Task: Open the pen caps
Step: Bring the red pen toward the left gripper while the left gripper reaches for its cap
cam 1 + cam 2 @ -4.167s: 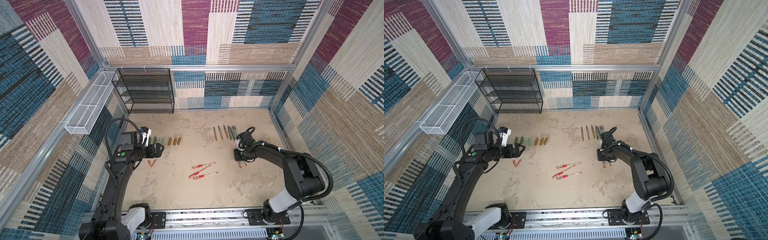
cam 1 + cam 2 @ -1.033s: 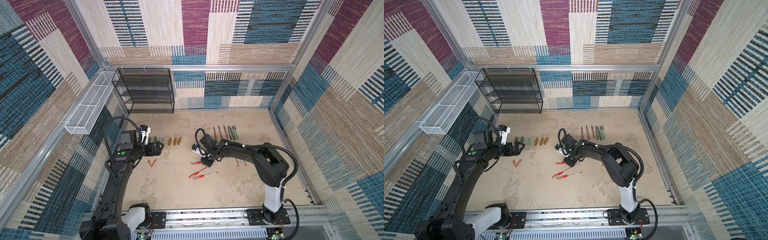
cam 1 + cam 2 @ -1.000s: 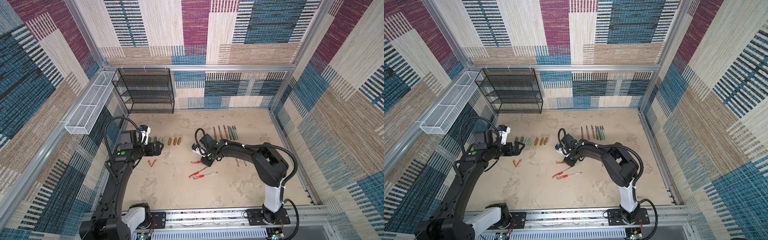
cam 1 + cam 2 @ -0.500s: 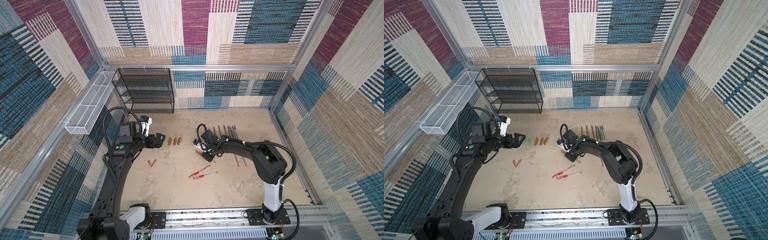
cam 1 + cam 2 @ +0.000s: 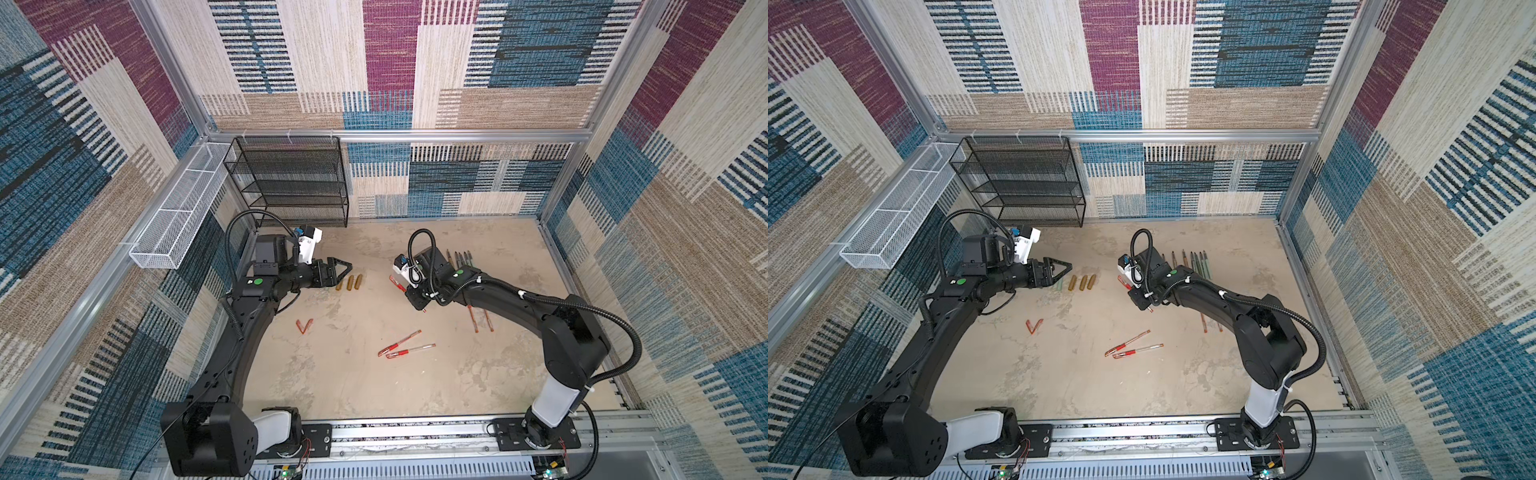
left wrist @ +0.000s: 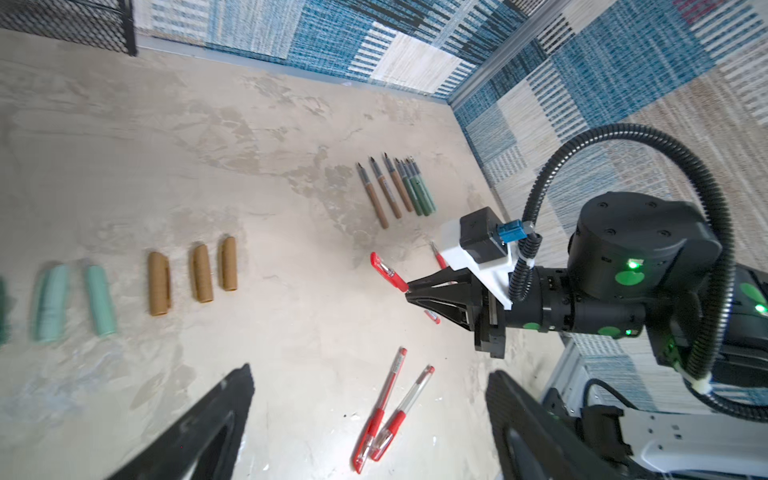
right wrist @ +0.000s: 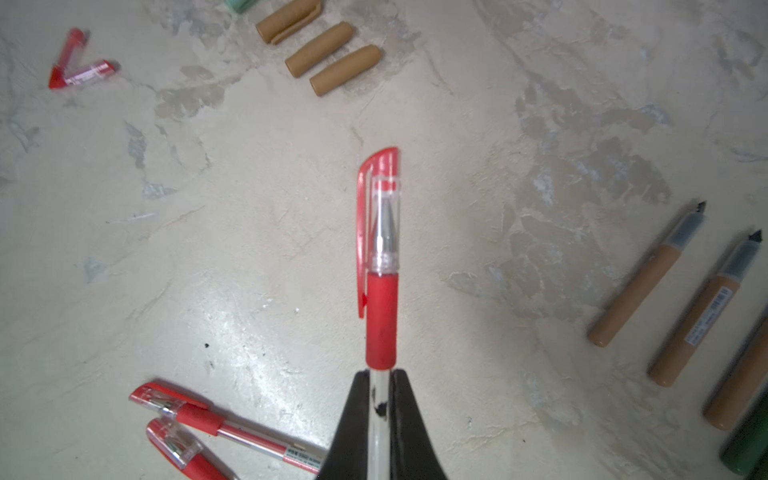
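While the left arm stretches forward with its forearm level, the left gripper (image 5: 341, 271) hangs with jaws spread wide and empty over the green pen caps (image 6: 99, 300), just beside three gold pen caps (image 5: 349, 283). Two red caps (image 5: 304, 326) lie nearer. Right of centre, the right arm bends leftward, the right gripper (image 7: 381, 376) pinched tight on a red pen (image 7: 381, 324), its cap (image 7: 384, 208) on.

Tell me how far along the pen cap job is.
Done: gold caps and green caps lie loose, as do two red caps. In hand: the right tool is shut on a red pen, cap on, with the left tool open opposite it. Still to do: two capped red pens on the table.
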